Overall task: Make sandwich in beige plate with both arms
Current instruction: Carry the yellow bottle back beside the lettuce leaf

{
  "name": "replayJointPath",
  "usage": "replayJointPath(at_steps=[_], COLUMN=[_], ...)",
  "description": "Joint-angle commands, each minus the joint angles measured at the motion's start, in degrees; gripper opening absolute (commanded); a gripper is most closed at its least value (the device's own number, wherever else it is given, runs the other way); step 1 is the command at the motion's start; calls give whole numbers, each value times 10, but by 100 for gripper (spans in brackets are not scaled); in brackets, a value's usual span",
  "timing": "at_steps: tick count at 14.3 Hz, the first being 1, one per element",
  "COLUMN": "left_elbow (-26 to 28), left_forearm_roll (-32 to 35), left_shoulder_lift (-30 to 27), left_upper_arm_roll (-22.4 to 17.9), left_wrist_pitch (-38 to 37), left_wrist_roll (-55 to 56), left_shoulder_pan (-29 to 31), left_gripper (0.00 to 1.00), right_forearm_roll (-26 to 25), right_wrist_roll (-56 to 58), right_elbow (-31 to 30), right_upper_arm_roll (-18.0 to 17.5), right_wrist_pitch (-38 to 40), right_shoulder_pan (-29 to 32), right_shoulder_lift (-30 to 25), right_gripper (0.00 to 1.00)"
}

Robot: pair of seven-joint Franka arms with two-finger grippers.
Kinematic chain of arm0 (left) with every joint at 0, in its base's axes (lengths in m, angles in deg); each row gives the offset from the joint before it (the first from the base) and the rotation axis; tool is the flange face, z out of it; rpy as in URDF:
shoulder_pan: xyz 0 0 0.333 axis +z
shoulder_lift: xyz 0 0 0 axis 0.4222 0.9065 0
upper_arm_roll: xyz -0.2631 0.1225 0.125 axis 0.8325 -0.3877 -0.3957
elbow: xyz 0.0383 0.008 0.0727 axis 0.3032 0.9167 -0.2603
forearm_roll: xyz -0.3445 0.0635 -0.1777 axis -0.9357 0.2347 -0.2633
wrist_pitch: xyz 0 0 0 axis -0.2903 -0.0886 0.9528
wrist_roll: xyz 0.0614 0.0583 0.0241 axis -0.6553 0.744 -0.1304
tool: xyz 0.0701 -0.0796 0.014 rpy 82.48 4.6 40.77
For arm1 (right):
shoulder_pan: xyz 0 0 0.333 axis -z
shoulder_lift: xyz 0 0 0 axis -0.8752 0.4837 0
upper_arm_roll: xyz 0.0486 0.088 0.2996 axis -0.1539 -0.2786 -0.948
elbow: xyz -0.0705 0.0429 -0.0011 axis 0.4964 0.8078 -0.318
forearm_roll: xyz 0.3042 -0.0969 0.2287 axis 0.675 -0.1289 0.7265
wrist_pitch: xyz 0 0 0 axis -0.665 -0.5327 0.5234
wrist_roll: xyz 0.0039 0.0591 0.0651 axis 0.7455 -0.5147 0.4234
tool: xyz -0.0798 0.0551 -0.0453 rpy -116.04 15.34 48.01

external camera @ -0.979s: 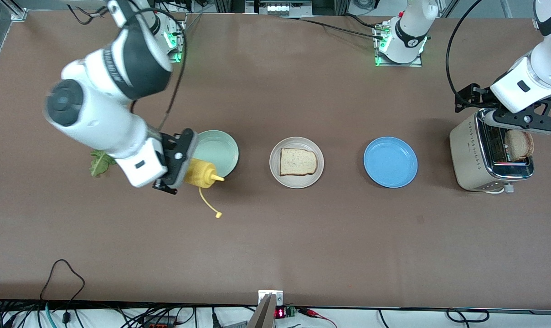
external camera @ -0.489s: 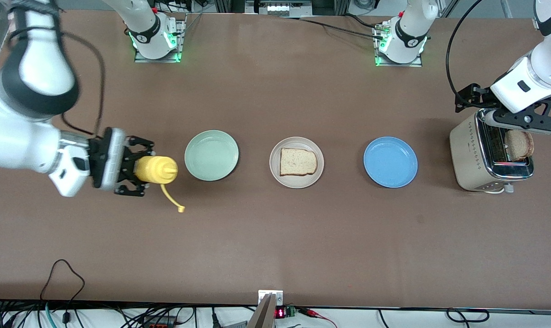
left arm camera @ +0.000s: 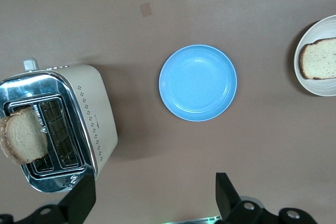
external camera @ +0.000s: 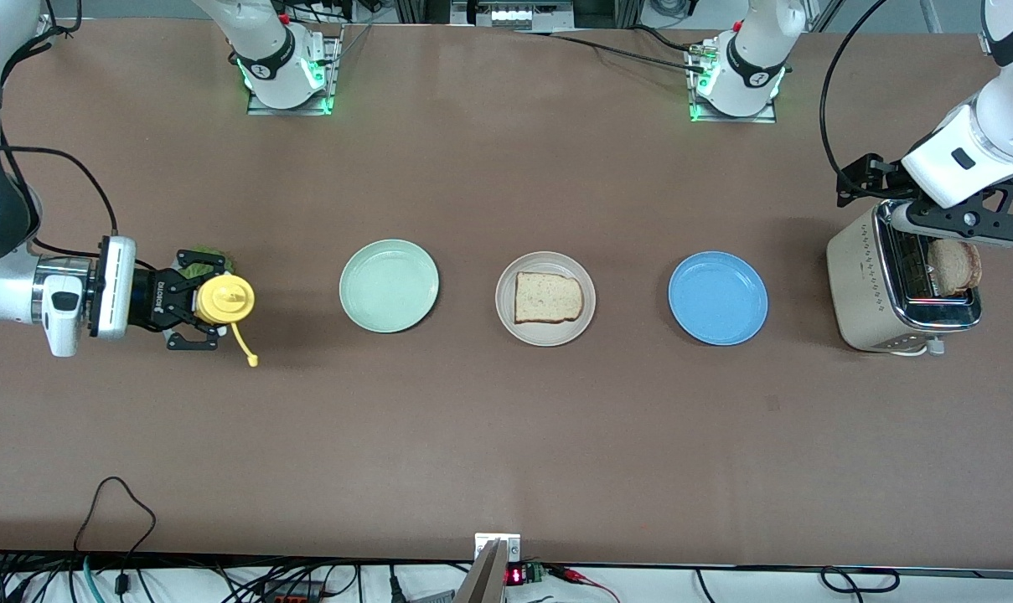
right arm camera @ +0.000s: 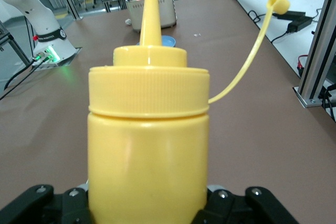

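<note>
1. One slice down so far: a square tan bread slice with brown crust (external camera: 547, 297) lies flat in the round beige plate (external camera: 509, 316), which sits on the brown counter (external camera: 506, 435) between the mint-green round plate (external camera: 389, 286) and the blue round plate (external camera: 717, 298).
2. My right claw (external camera: 200, 300) is pinching a yellow plastic squeeze bottle (external camera: 224, 299), cap dangling on its strap, at the right arm's end of the counter. A ruffled green lettuce leaf (external camera: 198, 268) peeks out just beside it.
3. My left claw (external camera: 963, 219) is spread wide over the cream and chrome toaster (external camera: 866, 280), where a second tan bread slice (external camera: 955, 265) sticks up from a slot.
4. My guess: we're at the filling stage. Next I'd need the bottle out of the way, then lettuce onto the plated slice, then the toaster slice on top.
</note>
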Motion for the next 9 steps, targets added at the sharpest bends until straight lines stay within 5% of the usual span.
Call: replayJointPath(at_steps=[1,9], left_elbow=[-12,-12], left_forearm_roll=[-3,-3], left_shoulder_lift=[2,2], left_upper_arm_roll=[0,0], left_wrist_pitch=[-11,-13], left_wrist_roll=[3,3], left_shoulder_pan=[5,6], left_gripper=[100,100], right_forearm_roll=[54,147], right_wrist_roll=[72,270], right_elbow=[-60,-135], right_upper_arm_roll=[-11,-11], right_wrist_pitch=[19,109], right_shoulder_pan=[37,96], right_shoulder_lift=[-19,45], right_gripper=[34,34])
